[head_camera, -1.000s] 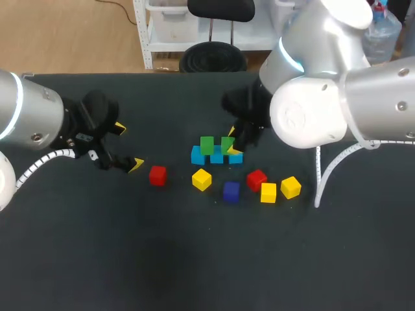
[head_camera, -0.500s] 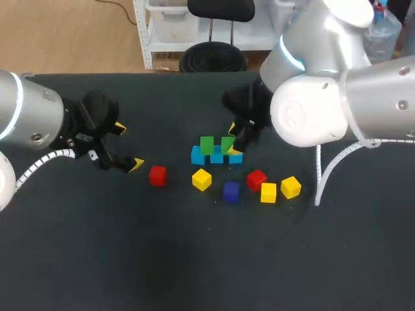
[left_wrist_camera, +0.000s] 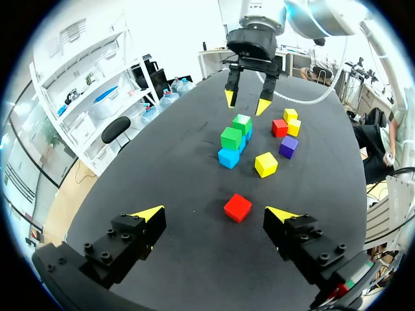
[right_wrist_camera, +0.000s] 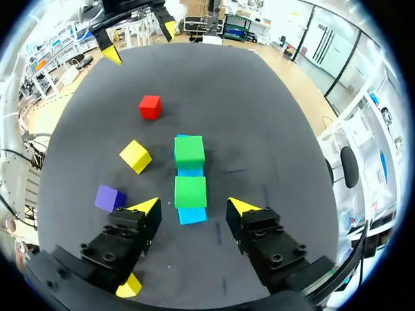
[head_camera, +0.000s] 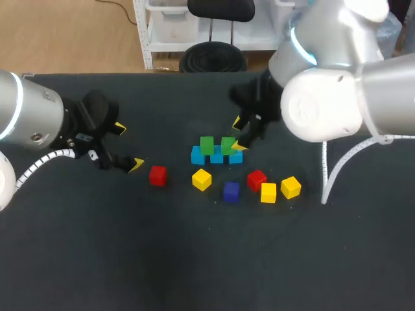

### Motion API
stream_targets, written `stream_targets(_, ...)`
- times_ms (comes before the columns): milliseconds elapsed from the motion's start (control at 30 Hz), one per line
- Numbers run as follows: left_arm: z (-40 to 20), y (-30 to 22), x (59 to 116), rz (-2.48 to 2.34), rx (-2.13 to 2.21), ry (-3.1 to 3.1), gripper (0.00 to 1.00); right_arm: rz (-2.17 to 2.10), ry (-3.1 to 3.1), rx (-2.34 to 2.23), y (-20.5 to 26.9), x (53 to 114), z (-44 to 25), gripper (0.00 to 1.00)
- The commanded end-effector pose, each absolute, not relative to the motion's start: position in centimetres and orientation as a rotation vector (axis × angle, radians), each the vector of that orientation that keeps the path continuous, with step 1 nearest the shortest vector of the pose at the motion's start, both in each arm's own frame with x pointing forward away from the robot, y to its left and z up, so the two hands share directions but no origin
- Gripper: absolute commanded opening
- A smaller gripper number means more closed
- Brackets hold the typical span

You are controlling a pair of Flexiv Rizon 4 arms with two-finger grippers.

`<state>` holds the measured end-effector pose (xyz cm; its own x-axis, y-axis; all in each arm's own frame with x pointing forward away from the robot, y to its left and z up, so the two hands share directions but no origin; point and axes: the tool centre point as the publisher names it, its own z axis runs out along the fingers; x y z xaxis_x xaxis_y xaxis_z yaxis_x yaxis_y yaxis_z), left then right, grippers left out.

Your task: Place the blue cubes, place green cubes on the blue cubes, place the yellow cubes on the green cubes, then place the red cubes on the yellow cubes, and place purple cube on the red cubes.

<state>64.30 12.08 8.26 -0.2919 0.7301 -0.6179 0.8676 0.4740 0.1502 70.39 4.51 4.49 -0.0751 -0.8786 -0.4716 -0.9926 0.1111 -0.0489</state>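
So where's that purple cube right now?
In the head view the purple cube sits on the table just right of centre, between a yellow cube and a red cube, nearer the camera than the blue and green stack.

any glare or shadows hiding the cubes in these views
Head view: no glare on the green cubes; the right gripper blends into the dark table. Right wrist view: faint shadows beside them. Left wrist view: red cube evenly lit.
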Motion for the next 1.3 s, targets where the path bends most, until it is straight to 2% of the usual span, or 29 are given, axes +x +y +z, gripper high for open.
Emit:
stream_targets(33,8.2,12.2,64.3,-0.285,1.317,2.089,1.0,0.407,1.999,-1.806,2.9,69.5,5.3,0.67)
stream_targets(333,8.2,12.2,64.3,-0.285,1.317,2.089,1.0,0.423,1.993,-1.776,0.1,69.0,6.3,0.74)
stream_targets(400,8.2,12.2,64.3,-0.285,1.317,2.089,1.0,0.423,1.968,-1.787,-0.7,68.6,6.7,0.81)
stream_targets(467,8.2,12.2,64.3,-0.285,1.317,2.089,1.0,0.439,1.934,-1.825,-1.5,68.0,6.9,0.94)
stream_targets(567,8.2,12.2,64.3,-0.285,1.317,2.089,1.0,0.414,1.9,-1.864,-3.0,67.0,7.2,0.88)
stream_targets(967,8.2,12.2,64.3,-0.285,1.317,2.089,1.0,0.383,1.772,-2.017,-7.1,63.5,7.5,1.0)
stream_targets(1300,8.2,12.2,64.3,-0.285,1.317,2.089,1.0,0.405,1.587,-2.202,-9.1,62.6,6.9,1.0)
